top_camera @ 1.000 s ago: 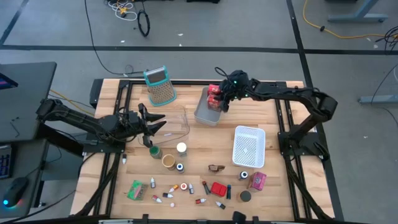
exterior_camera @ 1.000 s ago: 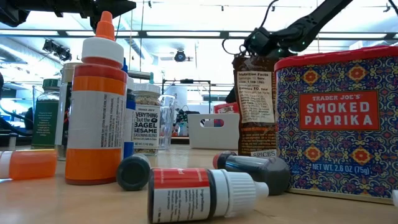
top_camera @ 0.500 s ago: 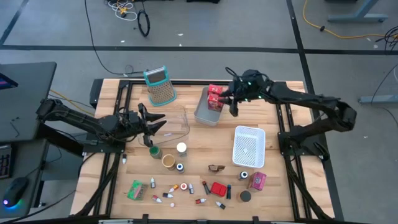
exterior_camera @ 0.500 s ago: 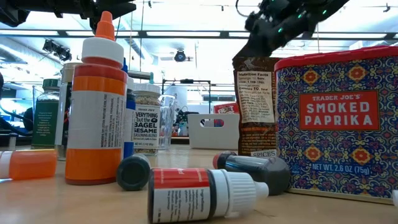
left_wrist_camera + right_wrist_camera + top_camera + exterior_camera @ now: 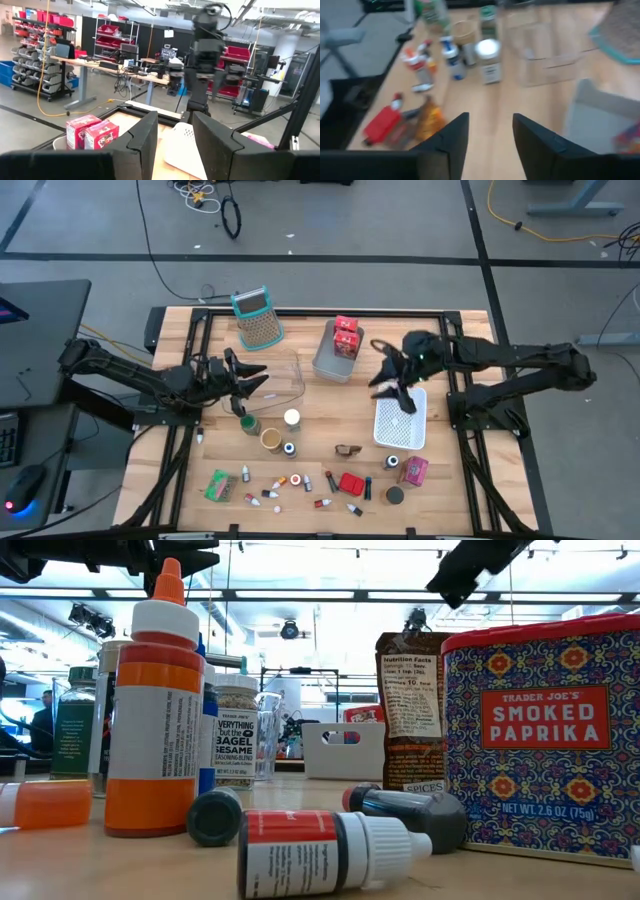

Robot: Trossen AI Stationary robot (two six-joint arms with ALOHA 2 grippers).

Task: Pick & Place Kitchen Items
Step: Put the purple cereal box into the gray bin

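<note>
Over on the left, the left gripper (image 5: 243, 380) sits with its fingers spread, empty, well above the clear container (image 5: 285, 377), which looks empty. Just beyond that container stands the teal-handled grater (image 5: 257, 317). Next along, the grey bin (image 5: 336, 358) holds two red boxes (image 5: 346, 337) with pink-and-white labels, standing upright side by side. Beside the bin, toward the table's near edge, the white basket (image 5: 400, 415) has nothing visible inside, and the right gripper (image 5: 392, 382) hangs over its edge, fingers apart, carrying nothing. Nearer the front edge than the basket lie the loose kitchen items (image 5: 300, 480): small bottles with coloured caps, a green packet (image 5: 216, 484), a red packet (image 5: 350, 483), a pink tin (image 5: 414, 470) reading "Smoked Paprika".
</note>
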